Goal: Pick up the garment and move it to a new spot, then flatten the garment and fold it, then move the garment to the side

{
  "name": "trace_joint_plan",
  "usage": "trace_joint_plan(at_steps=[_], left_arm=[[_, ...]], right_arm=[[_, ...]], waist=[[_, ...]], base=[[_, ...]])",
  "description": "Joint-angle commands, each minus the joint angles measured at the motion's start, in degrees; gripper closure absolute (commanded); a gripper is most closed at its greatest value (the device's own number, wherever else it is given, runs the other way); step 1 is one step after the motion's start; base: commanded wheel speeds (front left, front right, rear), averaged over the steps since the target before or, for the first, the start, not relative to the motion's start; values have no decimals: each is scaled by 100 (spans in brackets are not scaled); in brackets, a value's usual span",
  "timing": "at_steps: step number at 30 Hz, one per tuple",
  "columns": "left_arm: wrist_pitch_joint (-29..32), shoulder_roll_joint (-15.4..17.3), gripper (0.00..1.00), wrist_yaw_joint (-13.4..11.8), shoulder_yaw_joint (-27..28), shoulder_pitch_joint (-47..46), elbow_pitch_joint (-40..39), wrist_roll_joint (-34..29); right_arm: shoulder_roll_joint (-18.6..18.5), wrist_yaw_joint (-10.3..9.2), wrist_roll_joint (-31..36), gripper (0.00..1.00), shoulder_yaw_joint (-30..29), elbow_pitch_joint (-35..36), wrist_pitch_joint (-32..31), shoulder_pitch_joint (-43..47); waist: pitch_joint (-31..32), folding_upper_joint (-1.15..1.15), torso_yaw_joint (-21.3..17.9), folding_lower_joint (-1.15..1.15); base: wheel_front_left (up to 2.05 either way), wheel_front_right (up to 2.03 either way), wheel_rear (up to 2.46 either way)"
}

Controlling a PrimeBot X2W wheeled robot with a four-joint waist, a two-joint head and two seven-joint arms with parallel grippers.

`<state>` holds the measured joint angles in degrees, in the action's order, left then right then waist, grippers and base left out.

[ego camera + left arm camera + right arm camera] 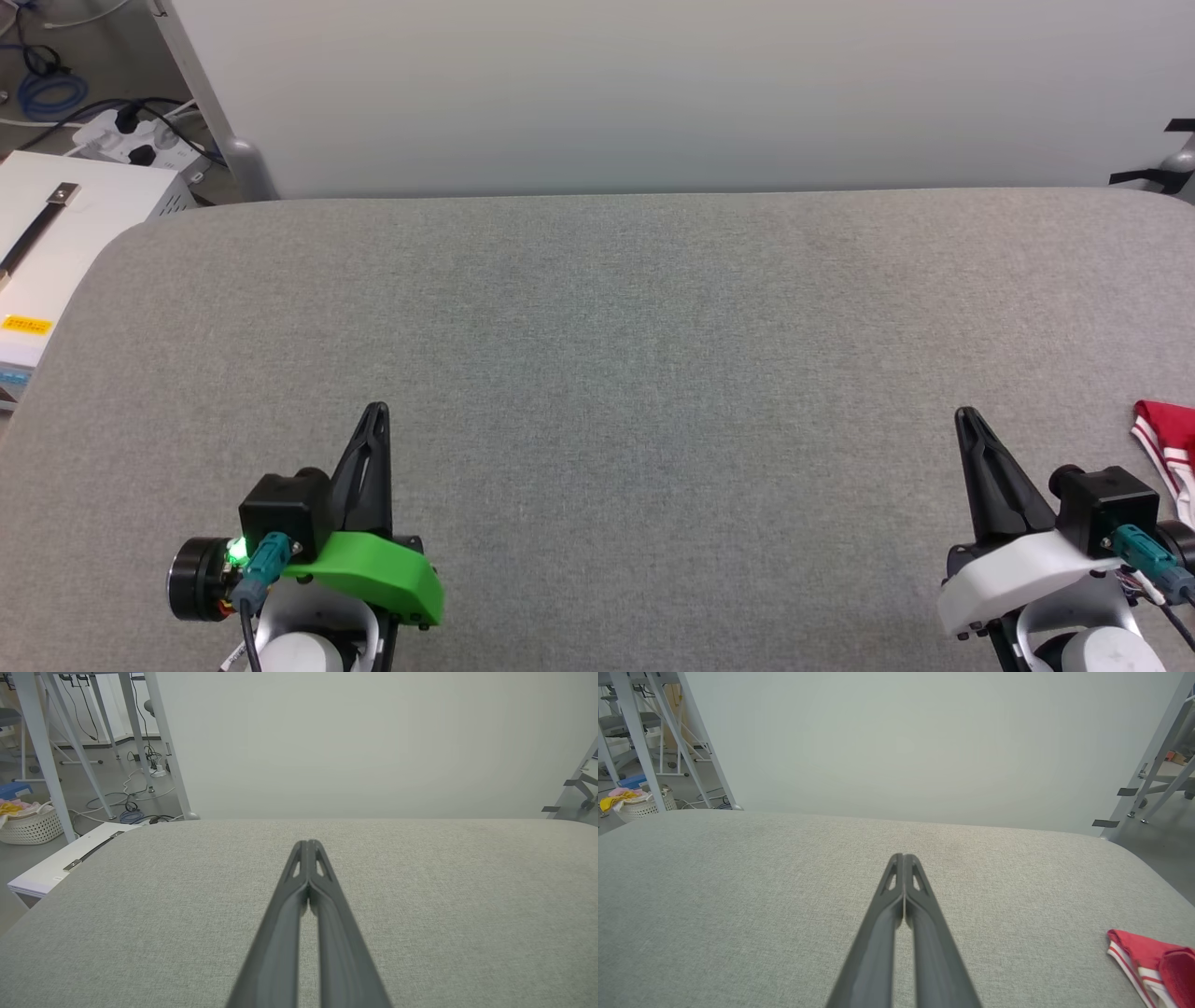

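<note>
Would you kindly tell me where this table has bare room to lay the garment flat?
The grey fabric tabletop is bare between the left gripper and right gripper, back to the pale wall panel. Only its right edge is crowded, where the red garment with red-white striped trim lies.

The surface (653,373) spreads before me. My left gripper (376,411) sits over it at 7 o'clock and my right gripper (963,413) at 5 o'clock, well apart. The garment (1167,448) lies on the surface at 4 o'clock, just outboard of the right gripper. A panel (653,93) stands behind the far edge, 12 o'clock. A box (56,243) sits beside the left edge, 10 o'clock. A power strip (131,135) lies on the floor (112,47) behind it, 11 o'clock.
</note>
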<state>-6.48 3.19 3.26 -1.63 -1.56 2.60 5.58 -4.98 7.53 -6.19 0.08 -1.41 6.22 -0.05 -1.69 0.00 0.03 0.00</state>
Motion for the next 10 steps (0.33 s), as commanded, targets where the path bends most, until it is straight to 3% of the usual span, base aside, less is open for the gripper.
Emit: trace_joint_plan(at_steps=[1,10], left_arm=[[29,-18,100,-39,19,88,-39,-57],[131,-20,100,-86,43,99,-75,-139]], right_arm=[[20,-2,56,100,-4,39,-34,3],[51,-3,149,100,-5,56,-131,3]], waist=[[4,0,0,0],[32,0,0,0]], base=[[0,0,0],[0,0,0]])
